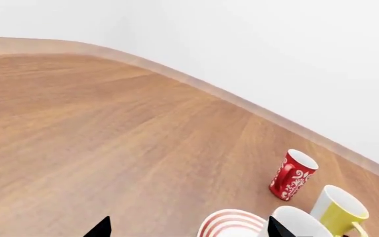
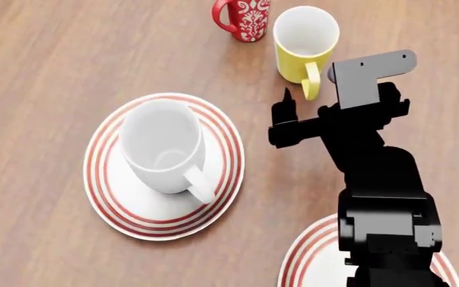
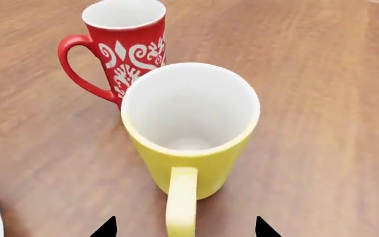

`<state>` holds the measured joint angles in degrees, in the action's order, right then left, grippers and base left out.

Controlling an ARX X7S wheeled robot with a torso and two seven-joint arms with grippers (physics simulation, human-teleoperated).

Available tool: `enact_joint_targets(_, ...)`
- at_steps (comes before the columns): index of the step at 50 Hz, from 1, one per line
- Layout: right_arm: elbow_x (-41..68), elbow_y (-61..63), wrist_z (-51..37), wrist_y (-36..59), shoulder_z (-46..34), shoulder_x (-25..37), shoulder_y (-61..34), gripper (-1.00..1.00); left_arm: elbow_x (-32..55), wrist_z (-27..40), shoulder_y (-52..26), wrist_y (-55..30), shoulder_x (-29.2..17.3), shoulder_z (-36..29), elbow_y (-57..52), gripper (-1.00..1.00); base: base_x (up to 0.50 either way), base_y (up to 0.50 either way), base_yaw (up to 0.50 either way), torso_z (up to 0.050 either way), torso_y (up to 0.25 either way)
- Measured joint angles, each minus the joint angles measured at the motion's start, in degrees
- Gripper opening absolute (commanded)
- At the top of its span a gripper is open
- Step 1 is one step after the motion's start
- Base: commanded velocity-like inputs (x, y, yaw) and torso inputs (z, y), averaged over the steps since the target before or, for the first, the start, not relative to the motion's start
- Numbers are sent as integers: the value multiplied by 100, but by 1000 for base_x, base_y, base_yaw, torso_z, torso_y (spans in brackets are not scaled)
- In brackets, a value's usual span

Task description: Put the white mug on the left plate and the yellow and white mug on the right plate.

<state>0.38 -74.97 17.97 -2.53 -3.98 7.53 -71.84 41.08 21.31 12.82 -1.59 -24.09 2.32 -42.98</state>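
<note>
While right claw point(image 3: 184, 228) gapes by yellow and white mug point(image 3: 188, 131): three mugs, two plates; left claw point(image 1: 188, 228) apart.

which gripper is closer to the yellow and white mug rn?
Right. The right gripper sits open just short of the yellow and white mug, its handle between the fingers. The left gripper is farther off, beyond the white mug.

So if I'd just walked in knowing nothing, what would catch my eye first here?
Probably the big white mug standing on the red-ringed left plate, in the middle of the wooden table. Next, the black right arm's tool, open, just short of the yellow and white mug, whose handle points toward it. A red patterned mug stands close beside the yellow one, on the table's far side.
</note>
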Motion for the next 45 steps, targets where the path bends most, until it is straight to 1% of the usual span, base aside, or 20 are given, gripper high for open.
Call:
enact_joint_targets(16, 5, 15, 29, -134, -20, 0, -118, 100, -69, -8, -22, 42, 3, -50, 16, 100, 0, 0, 0, 0, 0)
enact_joint_targets(23, 22, 22, 41, -158, -17, 2, -121, 100, -88, -73, 12, 113, -2, -67, 4, 100, 0, 0, 0, 1, -224)
enact_joint_targets(35, 37, 9, 41, -154, -21, 2, -91, 100, -79, -19, 7, 88, -29, -73, 10, 100, 0, 0, 0, 0, 0)
enact_joint_targets(36, 38, 9, 40, -155, -21, 2, -90, -100, -78, -16, 8, 87, -30, -74, 10, 100, 0, 0, 0, 0, 0)
enact_joint_targets(45, 70, 11, 77, -233, 0, 11, -63, -100, -58, 5, 7, 84, -50, -73, 10, 100, 0, 0, 0, 0, 0)
